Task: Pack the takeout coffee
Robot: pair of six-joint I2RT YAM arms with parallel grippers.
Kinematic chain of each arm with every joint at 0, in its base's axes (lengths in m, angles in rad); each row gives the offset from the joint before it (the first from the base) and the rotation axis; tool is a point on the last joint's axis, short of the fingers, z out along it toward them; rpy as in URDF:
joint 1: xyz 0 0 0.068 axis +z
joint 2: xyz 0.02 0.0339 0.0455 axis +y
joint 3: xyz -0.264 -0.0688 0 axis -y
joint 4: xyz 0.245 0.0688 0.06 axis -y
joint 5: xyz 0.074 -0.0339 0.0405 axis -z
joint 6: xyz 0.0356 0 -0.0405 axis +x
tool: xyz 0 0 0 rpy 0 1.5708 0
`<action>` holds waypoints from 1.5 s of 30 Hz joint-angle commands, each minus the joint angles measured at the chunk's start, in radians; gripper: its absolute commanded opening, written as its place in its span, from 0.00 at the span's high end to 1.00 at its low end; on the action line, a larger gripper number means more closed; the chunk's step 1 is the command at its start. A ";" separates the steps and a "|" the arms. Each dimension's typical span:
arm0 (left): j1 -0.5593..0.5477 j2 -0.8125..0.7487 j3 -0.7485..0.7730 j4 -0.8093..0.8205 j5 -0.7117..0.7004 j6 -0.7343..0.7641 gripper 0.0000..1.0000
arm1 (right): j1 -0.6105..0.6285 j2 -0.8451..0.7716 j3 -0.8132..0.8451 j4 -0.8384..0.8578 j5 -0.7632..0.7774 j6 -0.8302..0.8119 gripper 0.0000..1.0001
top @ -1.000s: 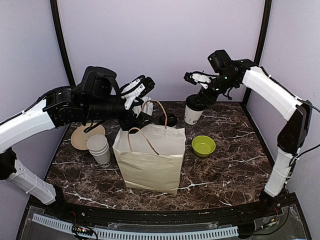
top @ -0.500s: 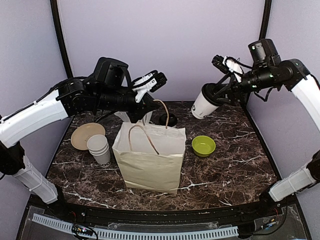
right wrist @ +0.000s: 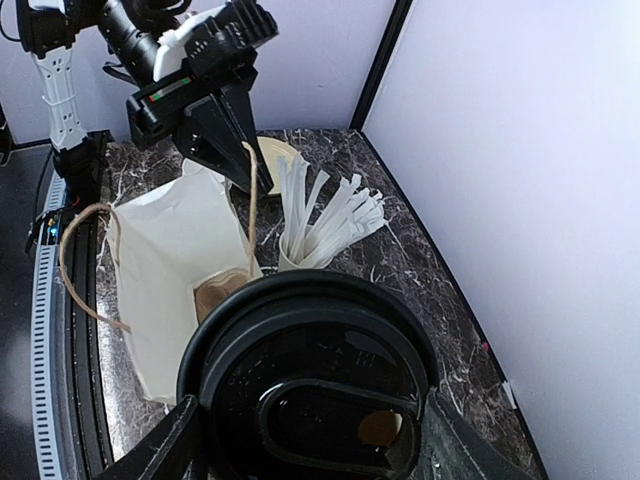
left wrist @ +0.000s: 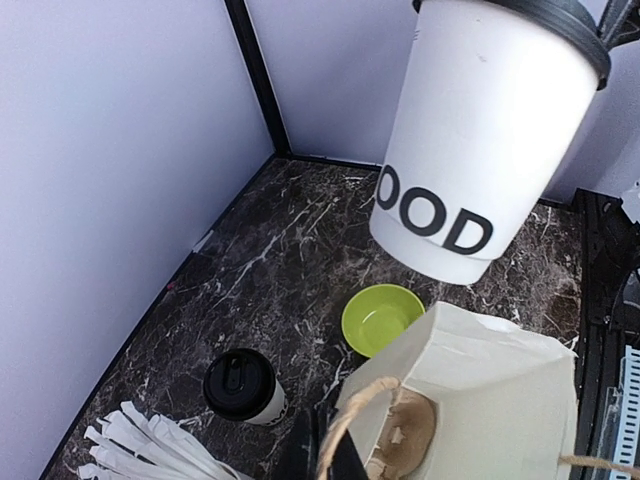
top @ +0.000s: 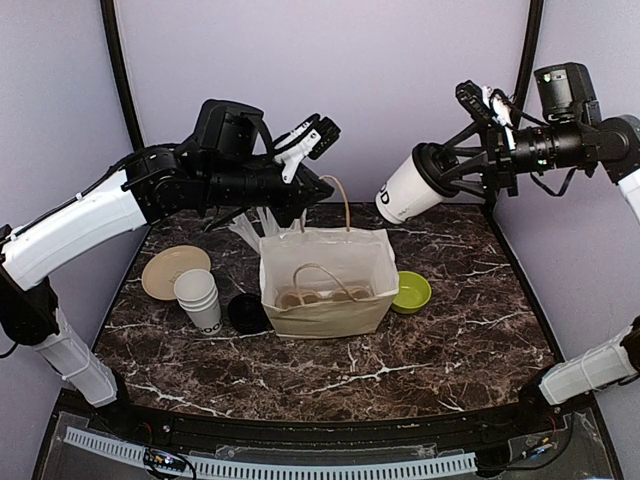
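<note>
Coffee cup [top: 405,192] hangs tilted in the right claw [top: 440,172], up-right of the bag [top: 330,290], base toward its mouth; left claw [right wrist: 236,170] pinches the handle [right wrist: 251,210].

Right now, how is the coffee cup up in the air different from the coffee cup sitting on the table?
The lifted cup is tilted and held by the right claw; the table cup stands upright, untouched. The lifted cup hangs in the air to the right of the paper bag; the table cup sits behind the bag. Both are white with black lids.
</note>
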 commanded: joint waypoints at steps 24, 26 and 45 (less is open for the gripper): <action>0.002 -0.013 -0.074 0.146 0.100 -0.173 1.00 | 0.236 0.016 -0.151 0.059 0.053 -0.172 0.42; 0.002 -0.015 -0.075 0.147 0.100 -0.179 0.97 | 0.259 0.015 -0.175 0.085 0.088 -0.169 0.43; -0.065 -0.077 0.007 -0.071 0.222 -0.114 0.28 | 0.579 0.002 -0.410 0.186 0.510 -0.206 0.47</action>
